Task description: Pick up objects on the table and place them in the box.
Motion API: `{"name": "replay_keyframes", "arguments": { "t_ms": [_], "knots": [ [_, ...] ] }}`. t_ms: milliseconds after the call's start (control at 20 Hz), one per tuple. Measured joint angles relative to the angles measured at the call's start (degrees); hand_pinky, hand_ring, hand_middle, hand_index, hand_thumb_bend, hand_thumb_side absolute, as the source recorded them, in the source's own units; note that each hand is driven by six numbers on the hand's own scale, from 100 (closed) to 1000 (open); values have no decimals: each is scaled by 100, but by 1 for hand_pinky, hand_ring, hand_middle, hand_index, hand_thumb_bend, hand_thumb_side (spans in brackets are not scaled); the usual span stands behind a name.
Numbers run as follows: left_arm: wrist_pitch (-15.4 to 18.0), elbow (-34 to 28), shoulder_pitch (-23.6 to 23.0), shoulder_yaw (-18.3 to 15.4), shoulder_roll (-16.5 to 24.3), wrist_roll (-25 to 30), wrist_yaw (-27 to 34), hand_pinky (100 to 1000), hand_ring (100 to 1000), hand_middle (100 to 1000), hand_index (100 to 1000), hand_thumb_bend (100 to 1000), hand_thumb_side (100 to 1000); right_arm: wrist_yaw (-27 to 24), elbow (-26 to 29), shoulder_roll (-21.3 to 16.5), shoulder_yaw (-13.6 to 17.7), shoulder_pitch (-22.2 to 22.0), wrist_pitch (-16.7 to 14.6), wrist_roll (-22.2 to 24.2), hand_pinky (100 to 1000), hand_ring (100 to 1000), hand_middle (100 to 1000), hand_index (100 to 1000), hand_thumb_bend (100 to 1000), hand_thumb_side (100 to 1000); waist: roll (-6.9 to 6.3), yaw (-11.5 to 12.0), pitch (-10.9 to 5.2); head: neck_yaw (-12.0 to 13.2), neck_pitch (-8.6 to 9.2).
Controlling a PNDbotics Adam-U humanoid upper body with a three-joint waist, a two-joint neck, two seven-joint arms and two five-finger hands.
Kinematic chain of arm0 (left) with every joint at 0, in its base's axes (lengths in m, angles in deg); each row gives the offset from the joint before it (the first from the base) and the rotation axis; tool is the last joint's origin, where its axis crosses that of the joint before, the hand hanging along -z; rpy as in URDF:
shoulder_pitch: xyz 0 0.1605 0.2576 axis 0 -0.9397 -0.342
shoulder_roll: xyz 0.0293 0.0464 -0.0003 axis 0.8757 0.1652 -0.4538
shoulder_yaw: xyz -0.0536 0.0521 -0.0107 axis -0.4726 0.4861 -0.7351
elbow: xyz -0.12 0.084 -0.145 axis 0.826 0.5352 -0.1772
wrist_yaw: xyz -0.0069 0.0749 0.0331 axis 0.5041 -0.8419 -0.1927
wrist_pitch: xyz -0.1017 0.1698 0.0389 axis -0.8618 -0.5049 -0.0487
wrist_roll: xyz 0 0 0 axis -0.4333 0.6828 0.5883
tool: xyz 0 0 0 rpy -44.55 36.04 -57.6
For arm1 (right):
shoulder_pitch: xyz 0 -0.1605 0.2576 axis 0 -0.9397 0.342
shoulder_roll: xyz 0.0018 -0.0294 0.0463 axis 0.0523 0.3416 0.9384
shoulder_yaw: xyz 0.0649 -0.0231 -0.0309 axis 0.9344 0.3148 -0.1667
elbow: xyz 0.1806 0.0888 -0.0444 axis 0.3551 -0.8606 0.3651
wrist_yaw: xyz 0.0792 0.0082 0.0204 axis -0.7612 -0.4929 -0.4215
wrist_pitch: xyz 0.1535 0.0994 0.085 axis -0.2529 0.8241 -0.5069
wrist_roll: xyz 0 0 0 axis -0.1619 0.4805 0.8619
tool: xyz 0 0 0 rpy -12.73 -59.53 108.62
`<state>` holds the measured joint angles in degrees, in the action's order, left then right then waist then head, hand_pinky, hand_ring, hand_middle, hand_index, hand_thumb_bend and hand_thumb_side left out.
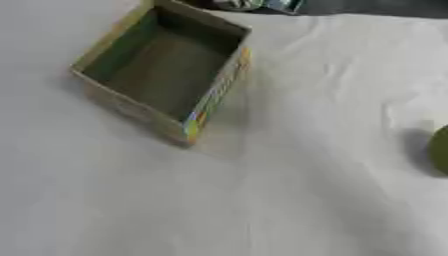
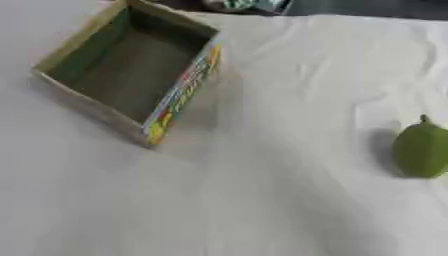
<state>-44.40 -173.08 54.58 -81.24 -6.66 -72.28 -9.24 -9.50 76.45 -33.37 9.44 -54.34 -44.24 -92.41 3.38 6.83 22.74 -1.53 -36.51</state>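
Bare white cloth point(image 2: 262, 210) across the near part of the table, creased toward the right side, nothing resting on it. Off toward the table's right edge, a green pear-shaped fruit point(image 2: 421, 149), lying on the cloth with its stem end pointing to the far side; cut by the frame in the left eye view, whole in the right. Toward the far left corner, an open cardboard box point(image 1: 219, 92), turned askew to the table's edges, coloured print along its right-hand rim, dark green inside, seemingly empty. Fruit and box well apart, with open cloth between.

No hand in either view, so nothing to tell of fingers, neither how far open nor holding what.

Likely step: first reach for the fruit, nothing yet placed.

Risks, as a judgement: rounded fruit liable to roll on the creased cloth if nudged before being enclosed, possibly off the right edge close by. Light box likely to slide or tip if a hand catches its rim on the way in.
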Motion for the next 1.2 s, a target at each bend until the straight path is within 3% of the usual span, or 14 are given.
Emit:
{"name": "replay_keyframes", "arguments": {
  "t_ms": [650, 950, 1000, 1200],
  "knots": [
    [96, -1, -509, -149, 194, -147, -256, 672, 629, 569, 732, 100, 585, 734, 0, -1662, 8, -1284, -117, -108, 806, 800, 662, 796, 100, 470, 27, -140, -31, 142, -25],
    [170, -1, -672, -208, 251, -235, -370, 672, 630, 570, 732, 100, 582, 1375, 0, -2154, 106, -1992, -190, -90, 814, 836, 729, 824, 100, 416, -48, -260, -20, 250, -25],
    [178, -1, -694, -216, 251, -250, -384, 673, 630, 570, 732, 100, 581, 1481, 0, -2204, 125, -2090, -194, -94, 817, 854, 752, 834, 100, 361, -58, -276, -17, 264, -26],
    [190, -1, -761, -245, 294, -288, -434, 673, 630, 570, 732, 100, 581, 1898, 0, -2360, 198, -2522, -202, -90, 829, 893, 794, 858, 100, 294, -69, -366, -17, 300, -30]
  ]
}}
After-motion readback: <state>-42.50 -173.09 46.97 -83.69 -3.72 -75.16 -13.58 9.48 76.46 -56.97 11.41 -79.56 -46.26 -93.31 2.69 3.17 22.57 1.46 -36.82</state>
